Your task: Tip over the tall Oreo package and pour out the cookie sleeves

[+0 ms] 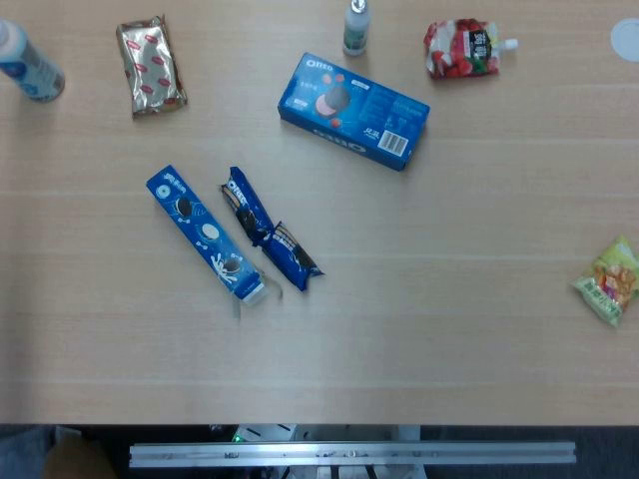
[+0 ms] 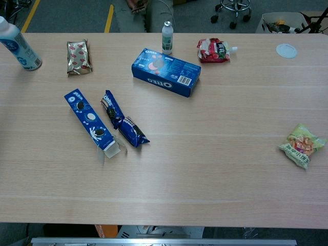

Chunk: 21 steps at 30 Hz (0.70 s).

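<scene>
Light wood-grain bench (image 1: 449,299) fills both views; beyond its far edge the chest view shows grey floor and an office chair base (image 2: 233,9).

Left to right:
- white plastic bottle with blue label (image 1: 24,62) at the far left corner
- gold foil snack packet with red print (image 1: 151,66) just right of it, lying flat
- tall blue cardboard Oreo package (image 1: 207,236) lying on its side, diagonal, open flap end towards the near edge
- two dark blue cookie sleeves — first sleeve (image 1: 245,206) beside the package, second sleeve (image 1: 294,255) touching the first one's near end, just beside the open flap
- wide blue Oreo box (image 1: 353,110) lying flat, further back, well apart from the sleeves
- small white bottle with green label (image 1: 355,30) upright at the far edge
- red spouted drink pouch (image 1: 461,48) lying flat
- white round lid (image 2: 286,50) at the far right corner
- green-yellow snack bag (image 1: 610,282) near the right edge

Neither hand shows in either view, so I cannot tell their state.
</scene>
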Each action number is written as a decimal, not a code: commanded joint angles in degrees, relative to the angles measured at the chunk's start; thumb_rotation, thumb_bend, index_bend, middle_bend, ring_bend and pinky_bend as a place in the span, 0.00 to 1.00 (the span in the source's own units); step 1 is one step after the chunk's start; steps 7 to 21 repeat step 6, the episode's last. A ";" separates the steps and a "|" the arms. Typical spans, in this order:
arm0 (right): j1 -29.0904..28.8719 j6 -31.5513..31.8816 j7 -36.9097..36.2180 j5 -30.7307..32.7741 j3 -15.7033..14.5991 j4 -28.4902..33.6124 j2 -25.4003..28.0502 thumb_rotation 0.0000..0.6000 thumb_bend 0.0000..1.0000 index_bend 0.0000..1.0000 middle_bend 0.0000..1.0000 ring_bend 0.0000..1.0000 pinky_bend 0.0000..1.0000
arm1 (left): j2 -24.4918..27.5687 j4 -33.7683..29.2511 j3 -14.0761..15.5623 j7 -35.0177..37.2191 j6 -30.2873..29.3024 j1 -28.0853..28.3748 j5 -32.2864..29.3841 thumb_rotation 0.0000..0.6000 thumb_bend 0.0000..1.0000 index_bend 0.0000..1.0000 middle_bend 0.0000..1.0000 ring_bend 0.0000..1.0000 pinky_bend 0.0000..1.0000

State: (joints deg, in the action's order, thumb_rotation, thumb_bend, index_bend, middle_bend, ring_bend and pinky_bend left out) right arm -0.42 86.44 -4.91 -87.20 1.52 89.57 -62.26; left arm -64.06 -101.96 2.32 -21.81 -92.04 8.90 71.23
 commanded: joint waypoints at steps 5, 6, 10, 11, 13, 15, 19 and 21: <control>-0.01 -0.10 0.06 -0.01 -0.01 -0.01 -0.04 1.00 0.31 0.23 0.29 0.24 0.22 | 0.75 1.61 0.97 2.48 1.95 -1.08 4.23 1.00 0.24 0.18 0.22 0.19 0.31; -0.01 -0.14 0.08 0.02 -0.02 -0.01 -0.04 1.00 0.31 0.23 0.29 0.24 0.22 | 0.69 1.57 0.82 2.51 2.07 -1.20 4.39 1.00 0.24 0.18 0.22 0.19 0.31; -0.01 -0.14 0.08 0.02 -0.02 -0.01 -0.04 1.00 0.31 0.23 0.29 0.24 0.22 | 0.69 1.57 0.82 2.51 2.07 -1.20 4.39 1.00 0.24 0.18 0.22 0.19 0.31; -0.01 -0.14 0.08 0.02 -0.02 -0.01 -0.04 1.00 0.31 0.23 0.29 0.24 0.22 | 0.69 1.57 0.82 2.51 2.07 -1.20 4.39 1.00 0.24 0.18 0.22 0.19 0.31; -0.01 -0.14 0.08 0.02 -0.02 -0.01 -0.04 1.00 0.31 0.23 0.29 0.24 0.22 | 0.69 1.57 0.82 2.51 2.07 -1.20 4.39 1.00 0.24 0.18 0.22 0.19 0.31; -0.01 -0.14 0.08 0.02 -0.02 -0.01 -0.04 1.00 0.31 0.23 0.29 0.24 0.22 | 0.69 1.57 0.82 2.51 2.07 -1.20 4.39 1.00 0.24 0.18 0.22 0.19 0.31; -0.01 -0.14 0.08 0.02 -0.02 -0.01 -0.04 1.00 0.31 0.23 0.29 0.24 0.22 | 0.69 1.57 0.82 2.51 2.07 -1.20 4.39 1.00 0.24 0.18 0.22 0.19 0.31; -0.01 -0.14 0.08 0.02 -0.02 -0.01 -0.04 1.00 0.31 0.23 0.29 0.24 0.22 | 0.69 1.57 0.82 2.51 2.07 -1.20 4.39 1.00 0.24 0.18 0.22 0.19 0.31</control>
